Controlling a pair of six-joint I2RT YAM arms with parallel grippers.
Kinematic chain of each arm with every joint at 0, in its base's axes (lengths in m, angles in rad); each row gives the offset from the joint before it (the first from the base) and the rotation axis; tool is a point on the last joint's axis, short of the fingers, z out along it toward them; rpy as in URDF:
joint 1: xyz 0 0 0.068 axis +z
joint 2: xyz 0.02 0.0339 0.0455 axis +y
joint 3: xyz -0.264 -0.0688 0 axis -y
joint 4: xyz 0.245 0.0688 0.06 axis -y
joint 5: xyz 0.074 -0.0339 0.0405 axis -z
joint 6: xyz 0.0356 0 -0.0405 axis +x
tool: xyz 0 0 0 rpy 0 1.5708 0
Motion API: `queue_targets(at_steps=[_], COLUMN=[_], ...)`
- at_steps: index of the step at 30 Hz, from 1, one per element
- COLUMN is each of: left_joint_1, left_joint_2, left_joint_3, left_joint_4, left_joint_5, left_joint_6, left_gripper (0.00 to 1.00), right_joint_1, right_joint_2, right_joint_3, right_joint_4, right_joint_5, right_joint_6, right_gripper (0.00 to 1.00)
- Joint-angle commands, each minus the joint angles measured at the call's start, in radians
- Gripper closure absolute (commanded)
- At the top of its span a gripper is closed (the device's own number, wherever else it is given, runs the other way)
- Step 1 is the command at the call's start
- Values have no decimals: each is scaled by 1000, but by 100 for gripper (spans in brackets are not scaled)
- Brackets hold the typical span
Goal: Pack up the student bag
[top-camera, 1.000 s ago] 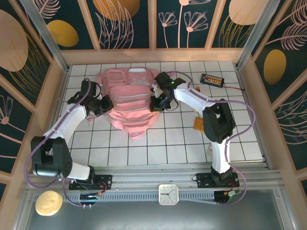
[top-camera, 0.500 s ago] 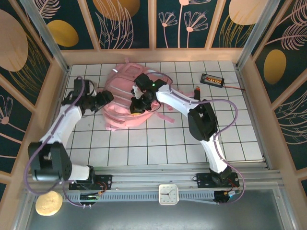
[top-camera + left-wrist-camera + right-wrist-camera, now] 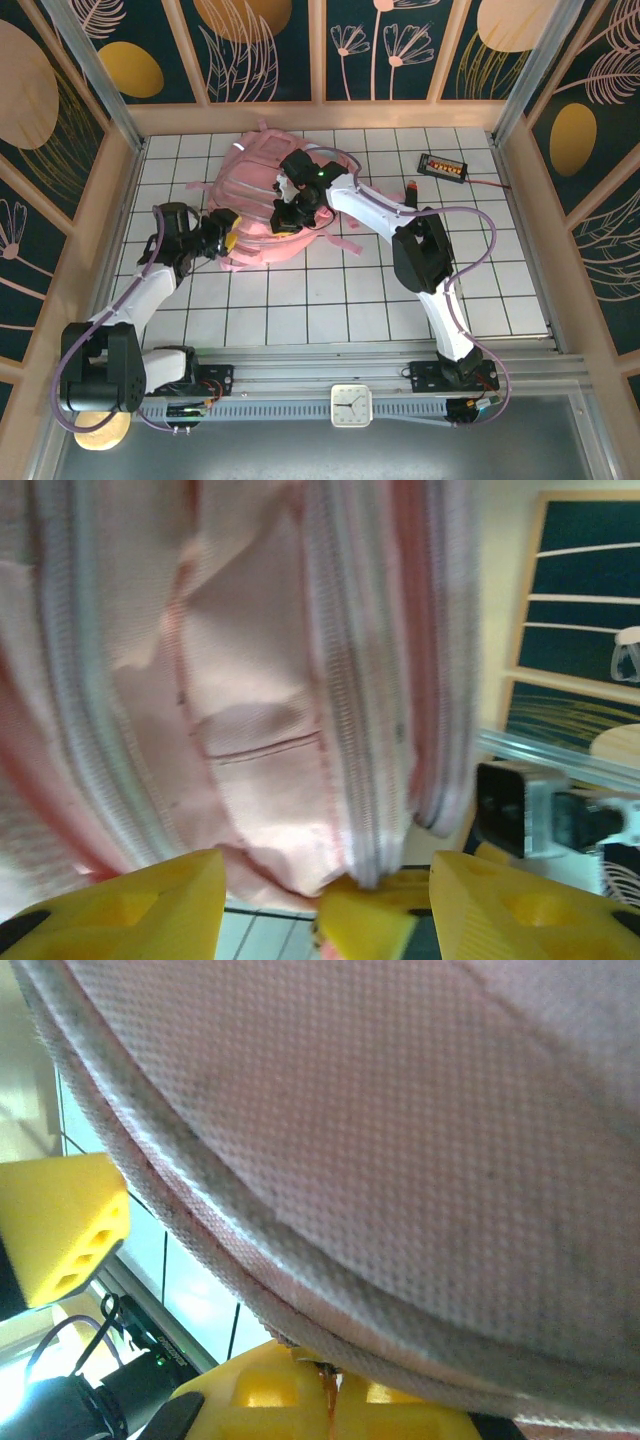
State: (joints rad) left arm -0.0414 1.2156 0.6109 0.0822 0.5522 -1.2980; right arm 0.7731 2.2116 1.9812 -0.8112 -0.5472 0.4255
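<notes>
At 9 o'clock on the worktop (image 3: 330, 300), nearest the bases, the left gripper (image 3: 222, 238) has its fingers apart at the lower-left hem of the student bag (image 3: 255, 185) and clamps nothing. Just beyond, toward 11 o'clock, the right gripper (image 3: 288, 215) is closed, seemingly pinching the bag's piped rim. There is one bag, slumped across the far-left tiles. It looks soft, light and floppy, so it will likely sag and fold when lifted. It is best taken by a seam, zip edge or strap, one gripper on each side. Farthest, at 1 o'clock, lies one small black device (image 3: 442, 166).
</notes>
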Motion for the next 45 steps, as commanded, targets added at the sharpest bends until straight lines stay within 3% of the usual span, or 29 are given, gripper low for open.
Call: queue_targets(at_steps=[1, 13, 19, 22, 25, 26, 36, 45], left_joint_1=[-5, -20, -34, -34, -34, -34, -34, -34], left_joint_2=[26, 177, 240, 245, 242, 240, 218, 193], left_joint_3=[37, 81, 129, 135, 132, 130, 177, 183], left_joint_4=[76, 136, 135, 115, 95, 91, -49, -108], left_joint_5=[42, 39, 35, 27, 22, 21, -25, -66], left_joint_6=[-99, -78, -53, -30, -10, -4, 137, 202], left_gripper=[44, 46, 52, 67, 96, 100, 100, 100], right_joint_1=[25, 52, 69, 73, 74, 74, 73, 68], right_joint_2=[5, 3, 5, 5, 4, 5, 37, -20], right_joint_3=[5, 4, 4, 5, 4, 4, 62, -2], right_joint_4=[21, 28, 26, 23, 18, 14, -114, -198], right_joint_5=[-36, -37, -40, -39, -34, -32, 26, 96], right_joint_6=[-13, -2, -3, -5, -8, -11, -46, -93], right_gripper=[100, 100, 100, 100, 100, 100, 100, 100])
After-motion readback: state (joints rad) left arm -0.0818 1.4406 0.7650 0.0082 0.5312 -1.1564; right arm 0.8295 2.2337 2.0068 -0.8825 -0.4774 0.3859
